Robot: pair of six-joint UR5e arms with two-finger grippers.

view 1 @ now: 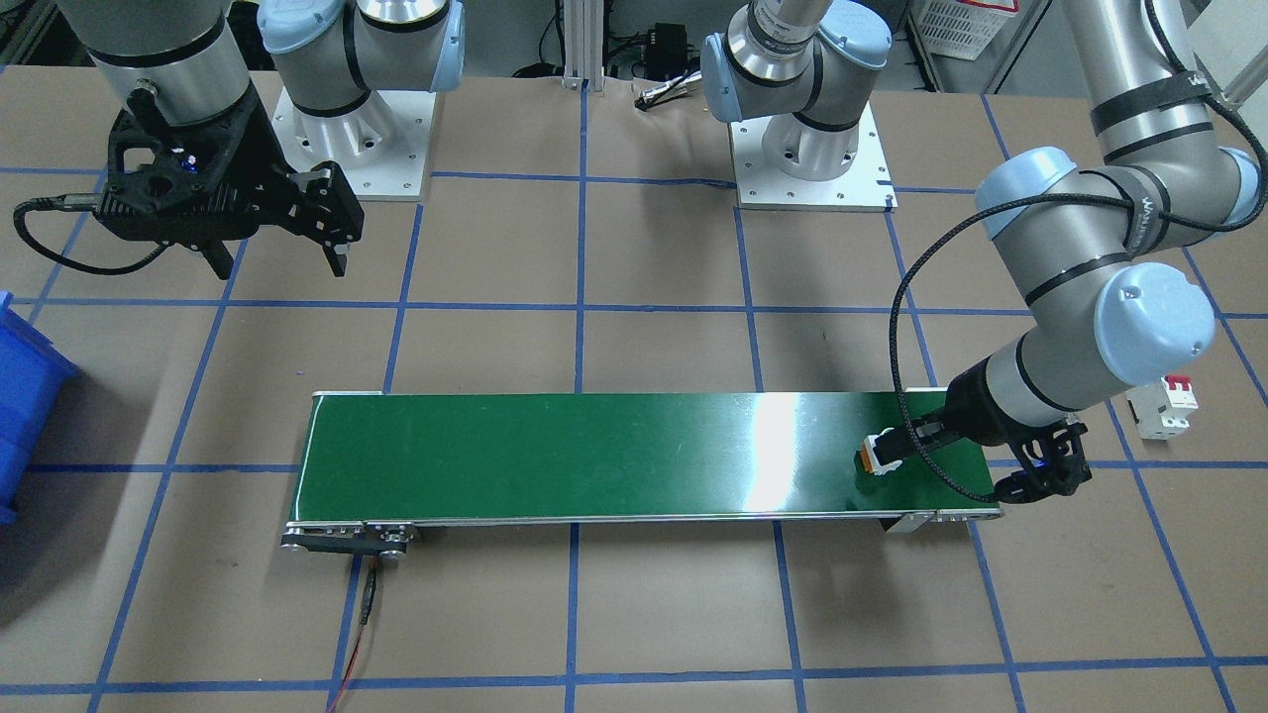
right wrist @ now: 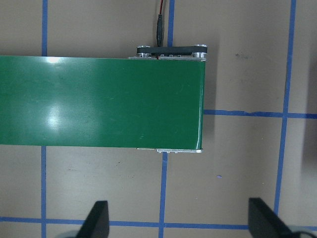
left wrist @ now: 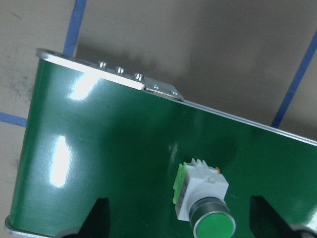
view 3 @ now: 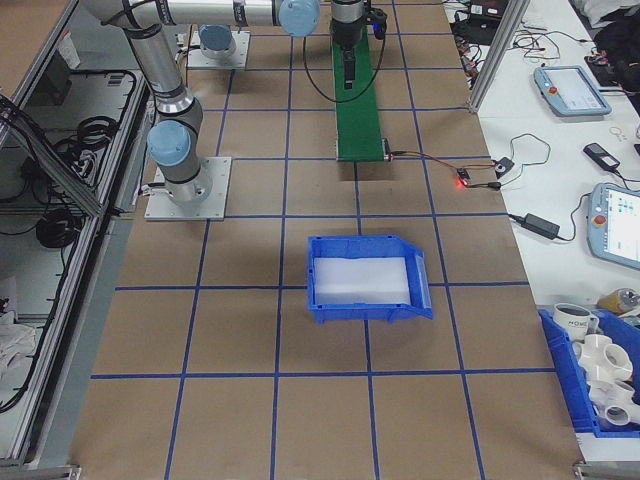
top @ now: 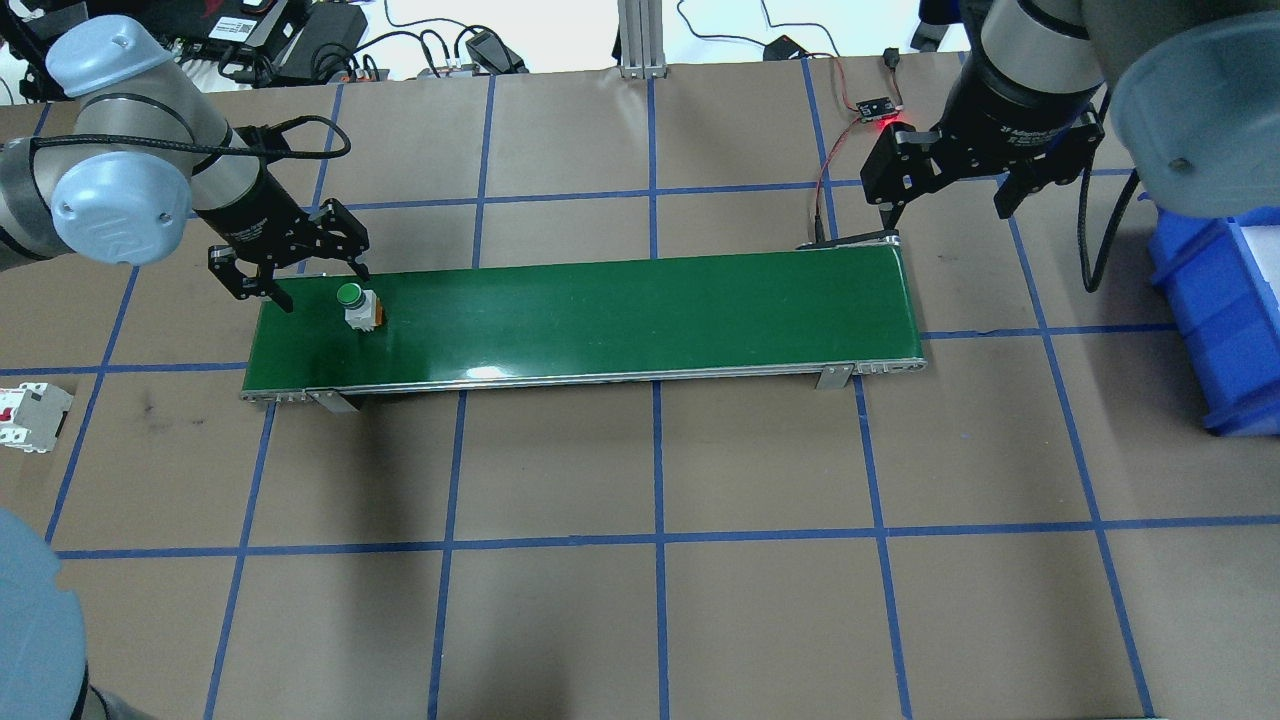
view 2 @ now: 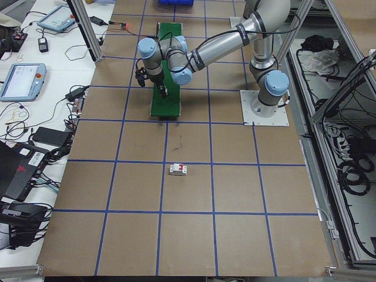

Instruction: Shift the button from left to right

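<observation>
The button (top: pixel 358 305), white with a round green cap and an orange end, lies on the green conveyor belt (top: pixel 600 310) near the belt's end on my left. My left gripper (top: pixel 318 282) hangs open just over it. In the left wrist view the button (left wrist: pixel 203 198) shows between the two fingertips (left wrist: pixel 101 218), untouched. From the front-facing view, the button (view 1: pixel 877 454) sits just ahead of the left gripper (view 1: pixel 906 441). My right gripper (top: pixel 948 210) is open and empty, raised beyond the belt's other end (right wrist: pixel 198 109).
A white circuit breaker with a red lever (top: pixel 25 415) lies on the table off the belt's left end. A blue bin (top: pixel 1220 310) stands to the right of the belt. A cable (top: pixel 825 190) runs from the belt's right end to a small board.
</observation>
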